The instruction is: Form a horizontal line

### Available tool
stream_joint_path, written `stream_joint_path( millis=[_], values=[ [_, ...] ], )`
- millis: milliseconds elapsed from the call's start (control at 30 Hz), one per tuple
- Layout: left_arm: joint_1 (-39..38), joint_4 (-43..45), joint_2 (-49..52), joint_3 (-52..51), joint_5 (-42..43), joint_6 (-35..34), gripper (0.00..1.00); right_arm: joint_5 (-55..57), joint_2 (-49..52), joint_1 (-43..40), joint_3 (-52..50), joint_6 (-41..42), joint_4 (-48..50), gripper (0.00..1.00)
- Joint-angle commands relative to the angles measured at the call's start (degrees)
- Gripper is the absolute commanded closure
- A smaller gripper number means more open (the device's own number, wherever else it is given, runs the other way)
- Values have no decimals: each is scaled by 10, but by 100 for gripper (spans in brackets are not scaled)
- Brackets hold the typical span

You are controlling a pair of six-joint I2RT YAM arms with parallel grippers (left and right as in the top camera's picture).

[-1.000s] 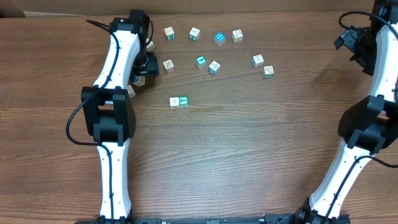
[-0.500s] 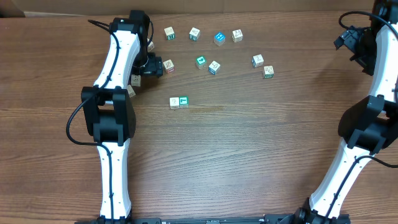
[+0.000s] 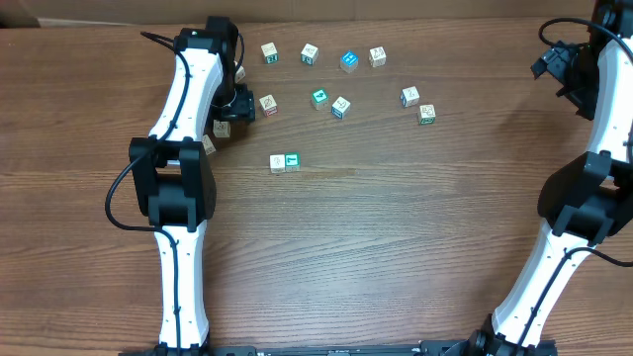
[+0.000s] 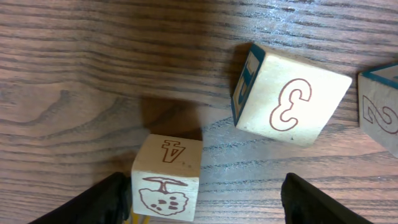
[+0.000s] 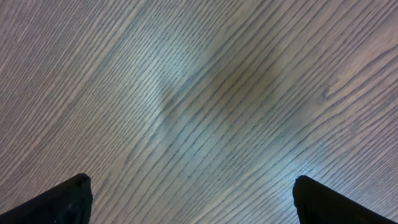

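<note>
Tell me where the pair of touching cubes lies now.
In the overhead view, the pair, one pale and one teal cube, lies just right of the left arm, nearer the robot than the scattered cubes.

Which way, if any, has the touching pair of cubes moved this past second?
No. The pair lies unmoved, in the same spot relative to the blue cube above.

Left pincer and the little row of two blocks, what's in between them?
Nothing but bare wooden table. In the overhead view, the stretch from the left pincer down to the row holds no block.
</note>
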Motion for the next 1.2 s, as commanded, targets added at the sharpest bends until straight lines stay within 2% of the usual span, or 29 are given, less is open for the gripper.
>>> stream_joint_path(
  millis=[0,167,233,333,567,767,833,933,967,1033,1100,1167],
  values=[
    [-4,-5,19,-1,11,11,27,1,-10,-2,-2,-2,1,0],
    [-11,-9,20,-7,38,11,29,1,-10,-2,-2,-2,1,0],
    [-13,-9,20,-7,51,11,38,1,-10,-2,-2,-2,1,0],
    [-15,-16,20,-7,67,11,43,1,-10,-2,-2,-2,1,0],
    [-17,-25,20,-7,90,11,40,1,-10,-2,-2,-2,1,0],
    [-19,-17,20,-7,90,11,59,1,-10,-2,-2,-2,1,0],
    [-21,-14,20,-7,94,11,71,1,-10,-2,-2,-2,1,0],
    [-23,-13,20,-7,107,11,81,1,-10,-2,-2,-2,1,0],
    [-23,-14,20,-7,107,11,81,1,-10,-2,-2,-2,1,0],
    [-23,-13,20,-7,107,11,70,1,-10,-2,-2,-2,1,0],
    [-23,-10,20,-7,107,11,64,1,-10,-2,-2,-2,1,0],
    [-23,-5,20,-7,107,11,49,1,-10,-2,-2,-2,1,0]
  ],
)
